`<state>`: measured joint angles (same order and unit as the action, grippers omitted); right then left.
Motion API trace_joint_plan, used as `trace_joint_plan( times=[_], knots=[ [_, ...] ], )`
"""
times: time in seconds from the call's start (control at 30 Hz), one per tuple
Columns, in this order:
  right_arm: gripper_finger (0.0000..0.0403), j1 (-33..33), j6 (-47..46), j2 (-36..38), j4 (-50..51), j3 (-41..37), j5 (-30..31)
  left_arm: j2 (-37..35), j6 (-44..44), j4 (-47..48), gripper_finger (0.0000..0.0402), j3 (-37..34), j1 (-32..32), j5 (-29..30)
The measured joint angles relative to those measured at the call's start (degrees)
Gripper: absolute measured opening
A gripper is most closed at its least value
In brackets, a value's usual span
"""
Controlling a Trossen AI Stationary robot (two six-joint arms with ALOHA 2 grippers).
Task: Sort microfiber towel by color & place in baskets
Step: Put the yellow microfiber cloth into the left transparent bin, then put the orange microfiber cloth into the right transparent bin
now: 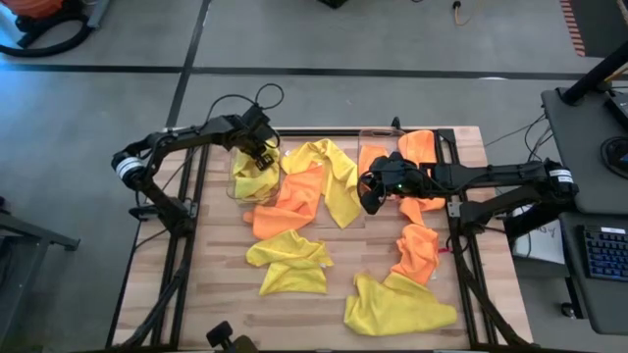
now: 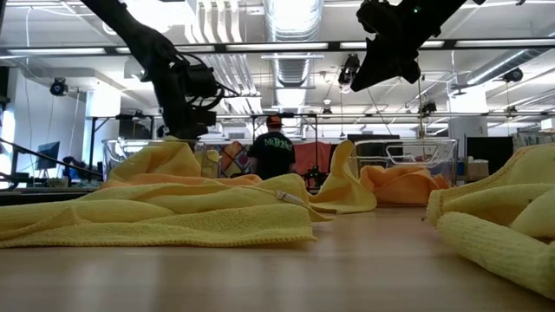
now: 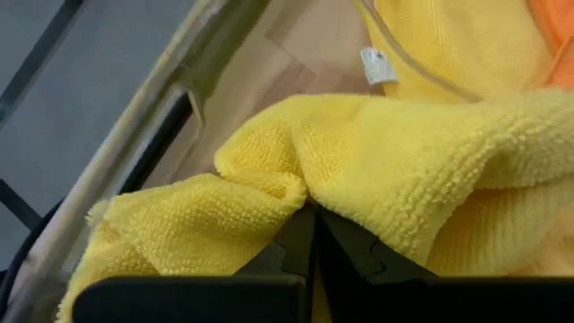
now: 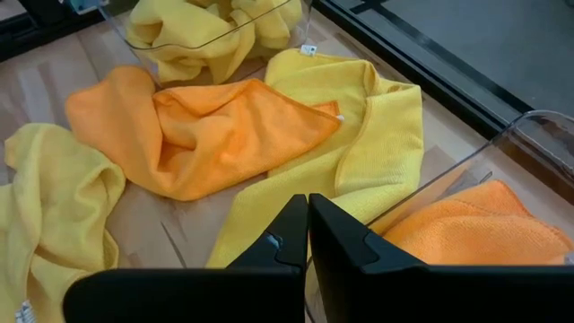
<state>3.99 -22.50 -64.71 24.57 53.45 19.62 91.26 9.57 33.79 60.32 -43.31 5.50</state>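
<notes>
From above, the pale wooden slatted tabletop (image 1: 294, 309) is strewn with soft microfibre cloths, bright yellow and orange. The left gripper (image 1: 263, 155) hangs over the clear plastic basket (image 1: 235, 188) by the far left edge, which holds crumpled yellow cloths (image 1: 251, 181). The right gripper (image 1: 373, 194) sits beside the second clear basket (image 1: 367, 137) at the far right, which holds orange cloths (image 1: 424, 145). Loose pieces lie between the baskets and toward the near edge: an orange towel (image 1: 292, 201) and a long yellow towel (image 1: 336, 176) mid-table, with more yellow and orange nearer the front.

At table level, both arms come down from above the heaps; a person stands in the room behind.

The left wrist camera shows its jaws pinched narrow on a fold of thick yellow terry (image 3: 359, 170), directly over the basket's inside, so I judge that releasing it there is what remains.

The right wrist camera shows its jaws pressed together, holding nothing. The orange towel (image 4: 215, 135) lies ahead of them, spread crosswise and wrinkled, with the yellow towel (image 4: 377, 144) beside it. The left arm looks nearer to it.
</notes>
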Motion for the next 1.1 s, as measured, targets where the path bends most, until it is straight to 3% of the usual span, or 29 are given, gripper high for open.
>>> trace_joint_plan(
  times=[0.17,0.47,0.63,0.77,0.93,1.1],
  knots=[
    [0.0009,0.00,0.00,0.00,0.01,0.00,0.00,-0.54,0.31,0.61,0.0022,0.01,0.00,0.00],
    [0.0009,0.00,0.00,0.00,0.03,0.26,-0.04,-2.34,1.05,2.73,0.0126,1.27,0.00,0.26],
    [0.0009,0.00,-1.65,0.00,0.03,0.47,-0.14,-6.37,0.82,4.36,0.0163,2.71,0.00,4.91],
    [0.0009,0.00,-4.80,0.02,0.71,0.48,-2.49,-10.97,-0.19,4.66,0.0176,2.76,0.02,6.03],
    [0.0009,-0.03,-8.35,0.02,0.71,0.48,-10.72,-17.66,-2.50,4.47,0.0178,2.19,1.07,5.99],
    [0.0009,-2.03,-12.74,-0.89,4.21,0.55,-14.15,-24.14,-4.50,1.52,0.0178,0.97,4.90,5.98]
  ],
)
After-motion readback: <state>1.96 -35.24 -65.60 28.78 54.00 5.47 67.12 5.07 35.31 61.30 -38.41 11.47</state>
